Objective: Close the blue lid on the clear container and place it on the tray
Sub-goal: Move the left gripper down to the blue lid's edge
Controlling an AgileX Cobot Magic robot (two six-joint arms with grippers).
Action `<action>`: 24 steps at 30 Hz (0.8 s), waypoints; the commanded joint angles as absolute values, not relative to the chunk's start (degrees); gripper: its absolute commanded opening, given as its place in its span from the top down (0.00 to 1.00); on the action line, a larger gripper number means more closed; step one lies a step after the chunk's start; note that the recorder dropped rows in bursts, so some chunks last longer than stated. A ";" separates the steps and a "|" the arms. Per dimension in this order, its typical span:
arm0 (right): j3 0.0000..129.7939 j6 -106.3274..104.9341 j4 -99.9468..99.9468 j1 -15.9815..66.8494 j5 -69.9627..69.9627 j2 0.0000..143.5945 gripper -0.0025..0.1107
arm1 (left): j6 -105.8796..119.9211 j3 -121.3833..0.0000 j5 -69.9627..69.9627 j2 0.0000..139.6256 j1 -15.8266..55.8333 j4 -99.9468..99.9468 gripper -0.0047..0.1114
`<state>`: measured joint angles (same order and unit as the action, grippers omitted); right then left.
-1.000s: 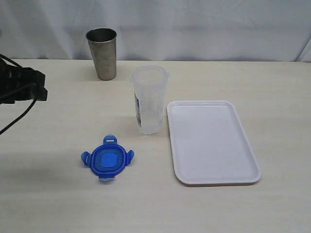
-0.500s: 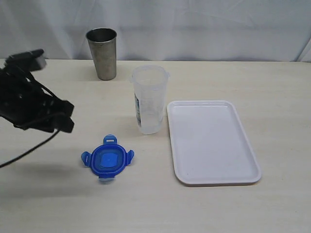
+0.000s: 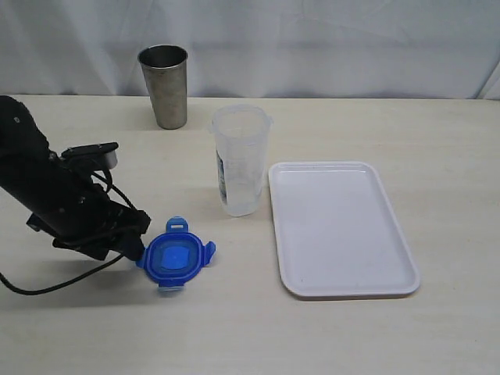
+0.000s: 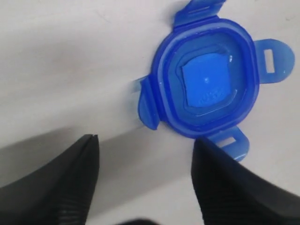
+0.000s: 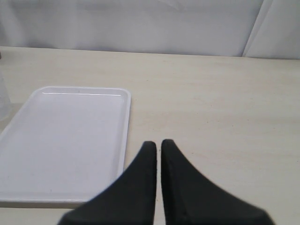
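The blue lid (image 3: 175, 258) lies flat on the table, front left of the clear container (image 3: 241, 160), which stands upright with no lid on it. The white tray (image 3: 344, 226) lies just right of the container with nothing on it. My left gripper (image 3: 131, 241) is low at the lid's left edge. In the left wrist view the left gripper (image 4: 144, 141) is open, with bare table between its fingers and the lid (image 4: 206, 79) just beyond their tips. My right gripper (image 5: 158, 143) is shut on nothing, held well clear of the tray (image 5: 70, 140); the exterior view does not show it.
A steel tumbler (image 3: 164, 78) stands upright at the back, left of the container. The left arm's black cable (image 3: 47, 286) trails over the table at the front left. A white curtain hangs behind the table.
The left arm has swung in from the left edge and come down towards the front, ending beside the blue lid. The lid, container and tray have not moved.
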<state>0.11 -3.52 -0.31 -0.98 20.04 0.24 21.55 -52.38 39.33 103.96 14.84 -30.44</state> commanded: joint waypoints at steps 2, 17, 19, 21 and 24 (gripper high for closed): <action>0.00 -3.68 -0.70 -1.19 19.81 0.00 0.94 | 21.31 -52.72 38.34 105.84 15.34 -32.65 0.52; 0.00 -3.68 -0.70 -1.19 19.81 0.00 0.94 | 29.99 -52.62 36.06 106.38 15.44 -40.89 0.52; 0.00 -3.68 -0.70 -1.19 19.81 0.00 0.94 | 29.99 -52.62 35.82 106.38 15.44 -40.36 0.52; 0.00 -3.68 -0.70 -1.19 19.81 0.00 0.94 | 29.33 -52.62 35.33 106.38 15.44 -38.90 0.52; 0.00 -3.68 -0.70 -1.19 19.81 0.00 0.94 | 28.17 -51.26 33.23 106.38 15.44 -38.73 0.52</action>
